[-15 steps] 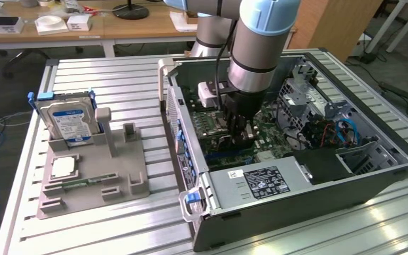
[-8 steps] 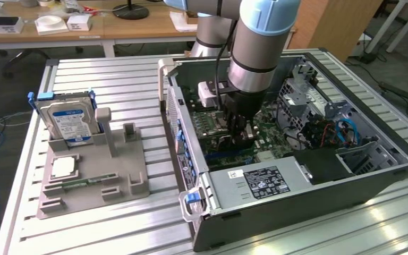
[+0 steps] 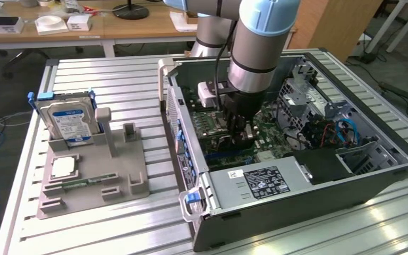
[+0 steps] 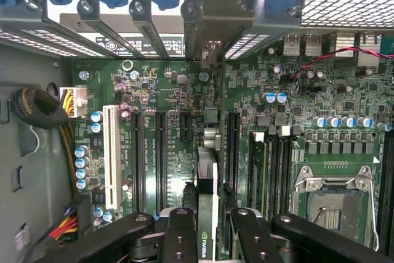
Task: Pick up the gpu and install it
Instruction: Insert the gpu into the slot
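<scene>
The gpu [image 4: 207, 180] is a thin black card seen edge-on, with a green-and-white logo near my fingers. My gripper [image 4: 206, 238] is shut on it, one black finger [image 4: 180, 238] on each side. The card stands upright above the black expansion slots [image 4: 161, 158] of the green motherboard [image 4: 166, 90], in line with the metal slot brackets [image 4: 212, 23] at the case's rear wall. Whether it touches a slot I cannot tell. In the exterior view my gripper [image 3: 238, 137] reaches straight down into the open computer case [image 3: 374, 175], over the motherboard.
A grey parts holder [image 3: 129, 186] on the exterior view's left carries a silver hard drive [image 3: 69, 119], a processor chip [image 3: 64, 167] and a green memory stick [image 3: 83, 183]. Inside the case are the power supply [image 3: 261, 180], drive cage [image 3: 310, 101], a white slot [image 4: 111, 155], cable bundle [image 4: 37, 106] and processor socket [image 4: 335, 204].
</scene>
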`<act>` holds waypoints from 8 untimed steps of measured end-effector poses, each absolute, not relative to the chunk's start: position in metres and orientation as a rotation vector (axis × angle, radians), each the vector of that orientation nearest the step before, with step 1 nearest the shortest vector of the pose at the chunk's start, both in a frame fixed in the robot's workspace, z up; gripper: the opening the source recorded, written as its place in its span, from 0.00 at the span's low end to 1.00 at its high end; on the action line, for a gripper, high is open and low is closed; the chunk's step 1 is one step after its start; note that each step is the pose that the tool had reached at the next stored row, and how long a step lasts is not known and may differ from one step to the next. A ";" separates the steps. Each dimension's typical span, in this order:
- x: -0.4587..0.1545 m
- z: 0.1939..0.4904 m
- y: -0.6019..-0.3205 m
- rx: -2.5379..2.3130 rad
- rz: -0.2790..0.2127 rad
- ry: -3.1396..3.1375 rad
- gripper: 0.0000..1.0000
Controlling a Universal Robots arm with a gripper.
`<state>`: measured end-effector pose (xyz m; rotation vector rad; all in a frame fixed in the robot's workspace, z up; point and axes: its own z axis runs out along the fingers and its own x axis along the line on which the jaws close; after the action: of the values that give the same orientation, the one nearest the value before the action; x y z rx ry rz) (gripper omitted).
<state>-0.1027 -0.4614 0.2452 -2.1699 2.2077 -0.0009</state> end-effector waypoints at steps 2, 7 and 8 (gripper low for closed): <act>-0.103 0.244 -0.461 -2.170 -0.001 2.208 0.26; -0.103 0.242 -0.461 -2.170 -0.001 2.208 0.26; -0.103 0.241 -0.461 -2.170 -0.001 2.208 0.26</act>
<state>-0.1033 -0.4615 0.2411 -2.1703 2.2081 -0.0012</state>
